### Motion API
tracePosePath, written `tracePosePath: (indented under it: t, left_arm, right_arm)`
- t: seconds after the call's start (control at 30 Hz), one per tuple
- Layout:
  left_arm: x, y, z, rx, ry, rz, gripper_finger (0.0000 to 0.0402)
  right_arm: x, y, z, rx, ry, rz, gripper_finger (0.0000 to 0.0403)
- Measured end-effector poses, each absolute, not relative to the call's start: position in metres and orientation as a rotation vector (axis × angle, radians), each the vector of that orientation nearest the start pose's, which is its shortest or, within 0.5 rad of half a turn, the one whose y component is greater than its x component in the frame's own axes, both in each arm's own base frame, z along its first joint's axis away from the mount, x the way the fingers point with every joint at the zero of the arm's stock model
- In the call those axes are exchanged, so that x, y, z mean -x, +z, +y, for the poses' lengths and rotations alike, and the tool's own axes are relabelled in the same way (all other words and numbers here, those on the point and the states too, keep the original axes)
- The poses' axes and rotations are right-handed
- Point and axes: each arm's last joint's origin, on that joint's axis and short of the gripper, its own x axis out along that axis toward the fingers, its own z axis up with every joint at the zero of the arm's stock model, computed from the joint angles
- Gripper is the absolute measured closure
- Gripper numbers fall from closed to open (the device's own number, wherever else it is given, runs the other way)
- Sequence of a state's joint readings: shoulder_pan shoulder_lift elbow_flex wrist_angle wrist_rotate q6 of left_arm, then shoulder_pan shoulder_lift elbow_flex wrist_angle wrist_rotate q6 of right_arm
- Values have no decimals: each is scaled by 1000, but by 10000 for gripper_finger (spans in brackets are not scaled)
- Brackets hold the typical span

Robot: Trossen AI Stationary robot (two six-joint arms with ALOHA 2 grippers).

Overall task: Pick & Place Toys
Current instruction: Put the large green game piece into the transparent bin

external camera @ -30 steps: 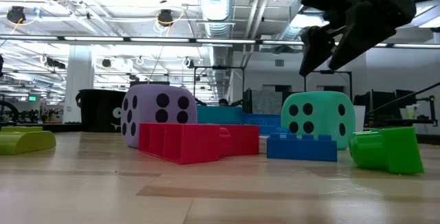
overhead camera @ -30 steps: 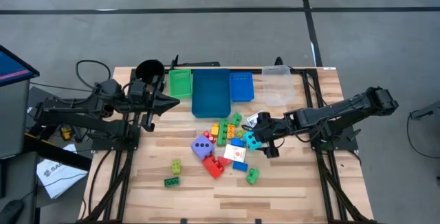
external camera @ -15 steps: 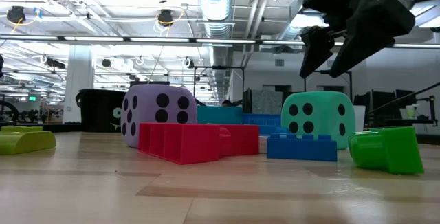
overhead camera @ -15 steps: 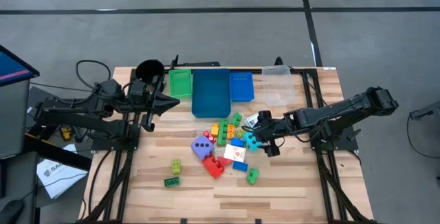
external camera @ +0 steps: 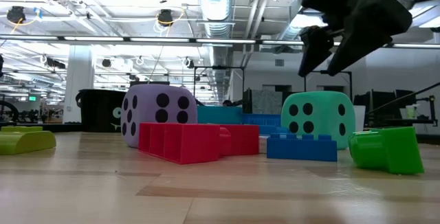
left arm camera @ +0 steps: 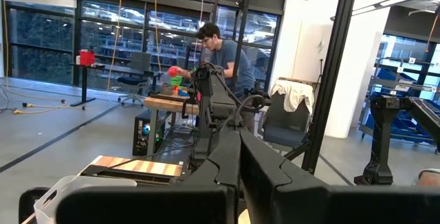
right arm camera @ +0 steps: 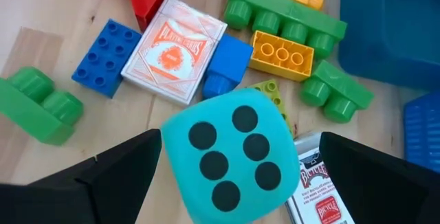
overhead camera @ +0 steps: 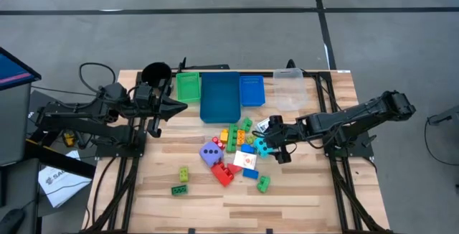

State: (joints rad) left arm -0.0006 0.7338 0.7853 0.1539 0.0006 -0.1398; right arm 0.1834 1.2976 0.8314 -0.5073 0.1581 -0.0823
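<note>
The teal dice cube [right arm camera: 230, 157] sits at the right fringe of the toy pile, about mid-bench, and lies straight ahead of and just below the right gripper [overhead camera: 272, 146] — its fingers spread wide, one to each side of the cube, holding nothing. In the low view the gripper hangs above the cube, apart from it. A cube has no long axis, so any pair of opposite faces would likely serve. It looks soft and matte with black dots. Around it lie hard, glossy studded bricks and two printed card boxes, one touching its side. The left gripper [overhead camera: 176, 105] rests closed near the bench's far left edge beside the black cup [overhead camera: 155, 72] — well apart.
</note>
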Motion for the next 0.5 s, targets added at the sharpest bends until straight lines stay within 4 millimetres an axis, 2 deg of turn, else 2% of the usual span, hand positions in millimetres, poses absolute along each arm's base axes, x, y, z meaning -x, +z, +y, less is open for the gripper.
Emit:
tracePosePath:
  t: [0.33, 0.5]
  left_arm:
    - [-160, 373, 0, 139, -16, -205, 400]
    - [-160, 373, 0, 139, -16, -205, 400]
  right_arm:
    - [-247, 220, 38, 233, 44, 961, 9]
    - [-258, 205, 41, 264, 68, 994, 11]
